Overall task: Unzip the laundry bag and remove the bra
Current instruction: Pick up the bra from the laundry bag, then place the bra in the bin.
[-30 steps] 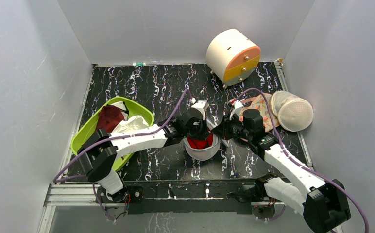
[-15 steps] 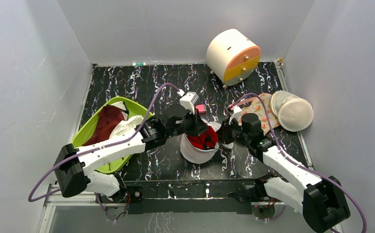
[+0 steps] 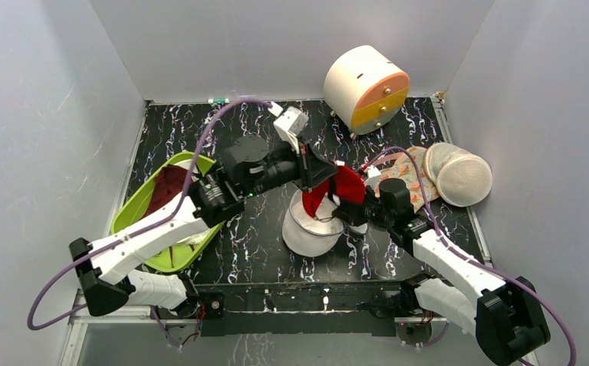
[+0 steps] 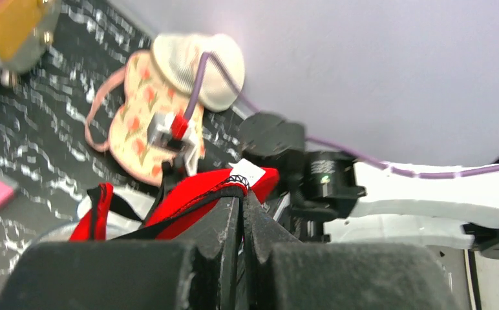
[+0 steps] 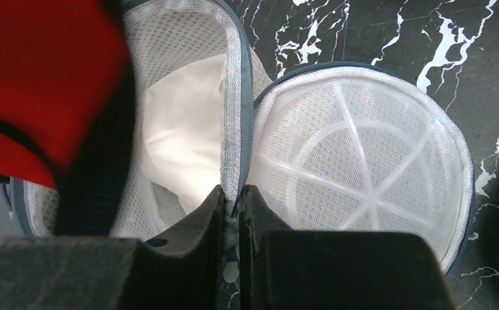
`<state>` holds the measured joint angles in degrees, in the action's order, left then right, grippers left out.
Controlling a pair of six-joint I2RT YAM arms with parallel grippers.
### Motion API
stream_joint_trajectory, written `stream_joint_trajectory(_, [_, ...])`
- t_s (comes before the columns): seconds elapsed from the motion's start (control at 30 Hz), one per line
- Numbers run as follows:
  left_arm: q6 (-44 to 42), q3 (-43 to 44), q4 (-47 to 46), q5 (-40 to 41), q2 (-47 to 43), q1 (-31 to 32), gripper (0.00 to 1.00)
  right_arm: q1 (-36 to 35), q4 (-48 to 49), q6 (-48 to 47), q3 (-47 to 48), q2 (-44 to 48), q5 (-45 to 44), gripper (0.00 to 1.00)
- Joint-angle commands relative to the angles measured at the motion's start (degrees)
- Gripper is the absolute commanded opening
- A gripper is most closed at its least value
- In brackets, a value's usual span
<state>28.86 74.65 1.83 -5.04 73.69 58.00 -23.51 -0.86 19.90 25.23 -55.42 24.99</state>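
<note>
As you see overhead, the left gripper (image 3: 323,174) clamps the bra (image 3: 350,185) above the laundry bag (image 3: 307,236). Only your wrist view shows the right gripper (image 5: 233,197) pinching its rim.

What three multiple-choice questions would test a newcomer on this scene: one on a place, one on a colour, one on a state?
1. Where is the bra?
A) inside the round drum
B) held in the air by a gripper
C) flat on the table

2. What colour is the tub on the left?
A) green
B) blue
C) yellow

3. How is the laundry bag?
A) zipped shut
B) open
C) rolled up

Answers:
1. B, the left gripper pinches it clear of the table.
2. A, its wall is lime green.
3. B, its two halves lie apart and the right gripper pinches the rim.
</note>
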Motion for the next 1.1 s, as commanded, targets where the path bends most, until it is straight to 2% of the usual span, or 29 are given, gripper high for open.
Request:
stream_joint_trajectory(0.0, [-4.0,5.3,0.0,-2.0,-4.6,0.3,0.0,-0.2,4.0,1.0,-0.3,1.6,-1.5,0.0])
stream_joint_trajectory(0.17, [-8.8,7.5,2.3,1.3,-7.8,0.3,0.0,-0.2,3.4,1.0,-0.5,2.6,-2.9,0.0])
stream_joint_trajectory(0.37, [-15.7,17.0,19.6,17.1,-6.1,0.3,0.0,-0.2,2.7,0.3,-0.1,3.1,-3.3,0.0])
stream_joint_trajectory(0.6, [-19.5,23.1,30.6,34.1,-2.9,-0.7,0.0,-0.2,3.0,0.3,-0.1,2.8,-4.1,0.0])
stream_joint_trajectory(0.73, [-18.5,24.5,36.0,34.5,0.0,-5.2,0.0,-0.2,3.2,0.3,-0.1,2.4,-4.0,0.0])
stream_joint_trajectory(0.93, [-18.7,18.0,35.2,30.0,-3.2,-18.2,0.0,-0.2,2.2,0.2,-0.2,3.7,-4.3,0.0])
stream_joint_trajectory(1.07, [-18.2,17.6,40.5,26.6,-2.6,-28.0,0.0,-0.2,2.1,0.4,-0.5,4.4,-4.0,0.0])
